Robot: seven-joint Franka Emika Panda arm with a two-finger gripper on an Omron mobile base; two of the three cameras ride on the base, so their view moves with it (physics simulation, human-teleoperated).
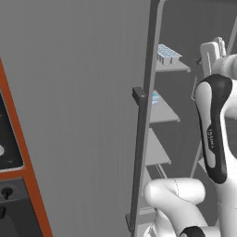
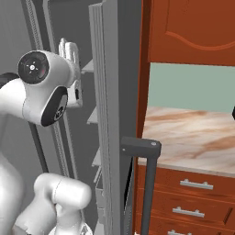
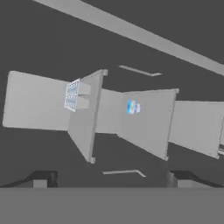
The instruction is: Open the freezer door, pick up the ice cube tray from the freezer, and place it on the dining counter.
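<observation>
Pale blue, the ice cube tray (image 1: pixel 167 53) sits on an upper shelf (image 1: pixel 173 67) of the freezer (image 1: pixel 185 28), door (image 1: pixel 78 115) swung open, as the released pincer (image 3: pixel 111 177) faces it and should advance level, jaws straddling the tray's narrow width.

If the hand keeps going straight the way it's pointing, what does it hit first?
Probably a freezer shelf: the open hand faces the shelves edge-on, with the ice cube tray off to one side. Depth is unclear; nothing nearer shows.

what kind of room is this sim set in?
Most likely a home kitchen: a tall grey freezer standing open with light grey shelves, a small pale blue ice cube tray on an upper shelf, and a tan-pink marble countertop over reddish-brown wooden drawers.
</observation>
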